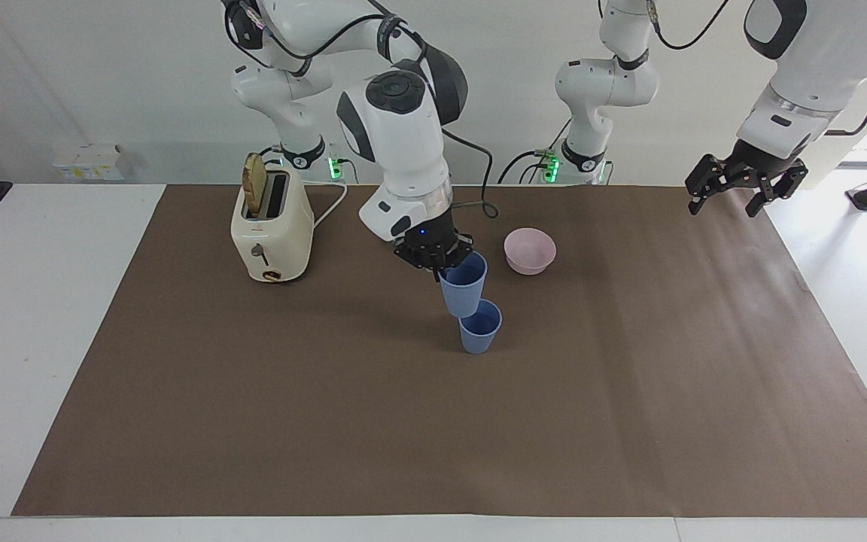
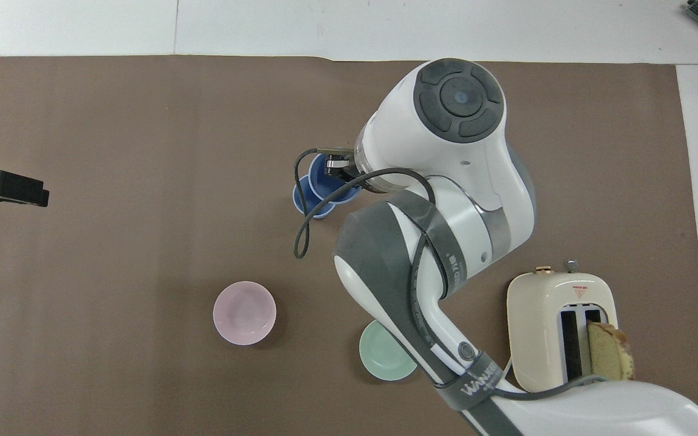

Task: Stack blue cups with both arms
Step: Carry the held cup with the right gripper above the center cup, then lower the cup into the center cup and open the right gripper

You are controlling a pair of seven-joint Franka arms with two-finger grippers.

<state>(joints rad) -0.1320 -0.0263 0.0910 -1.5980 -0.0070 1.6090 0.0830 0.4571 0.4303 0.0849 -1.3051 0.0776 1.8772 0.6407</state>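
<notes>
The right end effector [image 1: 441, 260] pinches the rim of one blue cup [image 1: 463, 284] in the air – its base is just over the second blue cup [image 1: 480, 327], which stands on the brown surface [image 1: 328, 421], farther from the robots than the pink bowl [image 1: 529, 251]. The left end effector [image 1: 742, 190] waits, fingers spread, over the surface's edge.

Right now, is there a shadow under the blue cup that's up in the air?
Facing view: a soft dark patch lies on the brown mat beside the standing cup, under the held cup. Overhead view: the right arm hides most of that spot, so no shadow shows there.
</notes>
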